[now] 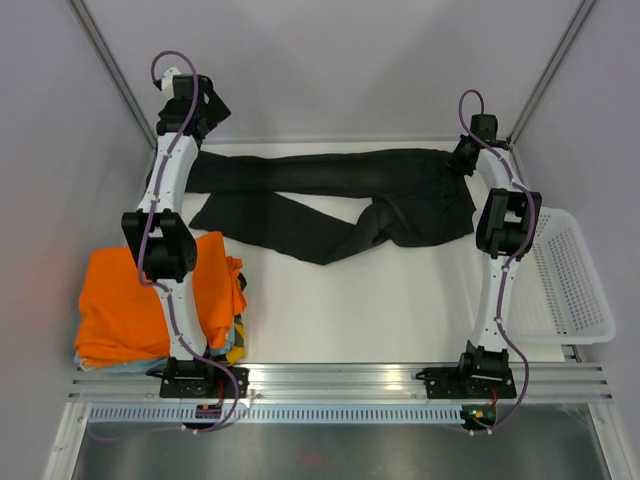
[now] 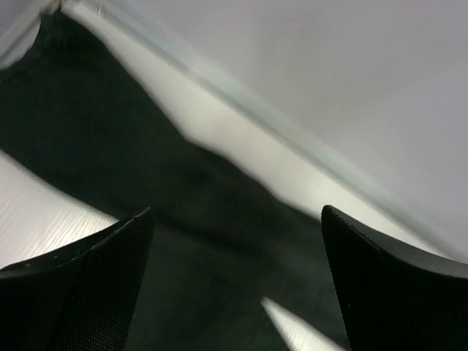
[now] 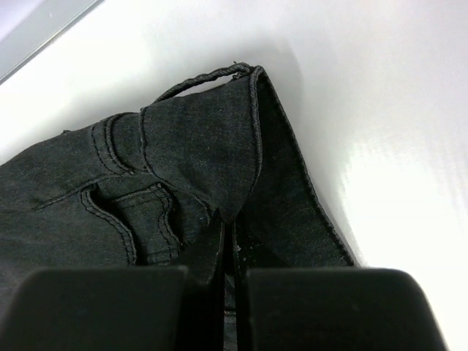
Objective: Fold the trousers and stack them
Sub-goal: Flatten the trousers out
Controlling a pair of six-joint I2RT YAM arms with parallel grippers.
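The black trousers [image 1: 340,195] lie spread across the far half of the table, waist at the right, legs running left and partly crossed. My right gripper [image 1: 462,160] is at the far right corner, shut on the waistband; the right wrist view shows the waist edge [image 3: 212,161] pinched between its closed fingers [image 3: 110,307]. My left gripper [image 1: 195,125] hovers over the leg ends at the far left. It is open, with dark trouser fabric [image 2: 183,219] below and between the spread fingers [image 2: 88,285], nothing held.
A pile of folded garments topped by a bright orange one [image 1: 120,300] sits at the near left, under the left arm. A white mesh basket [image 1: 575,280] stands on the table at its right edge. The back wall is close behind both grippers.
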